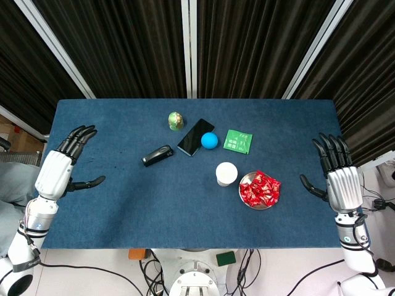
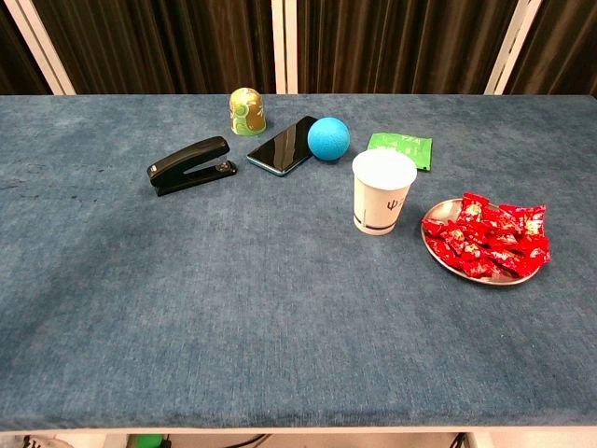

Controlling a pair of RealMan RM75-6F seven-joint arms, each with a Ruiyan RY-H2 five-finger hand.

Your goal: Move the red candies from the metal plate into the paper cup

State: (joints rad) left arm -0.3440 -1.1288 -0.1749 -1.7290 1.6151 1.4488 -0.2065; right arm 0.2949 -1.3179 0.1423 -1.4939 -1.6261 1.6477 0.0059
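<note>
A pile of red wrapped candies (image 1: 261, 188) (image 2: 490, 236) fills a small metal plate (image 1: 247, 200) (image 2: 444, 259) at the right of the blue table. The white paper cup (image 1: 226, 174) (image 2: 381, 191) stands upright just left of the plate, apart from it. My right hand (image 1: 338, 174) hovers at the table's right edge, fingers spread and empty, well right of the plate. At the left edge my left hand (image 1: 63, 161) is also spread and empty. Neither hand shows in the chest view.
Behind the cup lie a green packet (image 1: 238, 141) (image 2: 401, 148), a blue ball (image 1: 210, 140) (image 2: 328, 139), a dark phone (image 1: 196, 137) (image 2: 283, 145), a small green-yellow container (image 1: 175, 120) (image 2: 246, 111) and a black stapler (image 1: 158, 155) (image 2: 190, 165).
</note>
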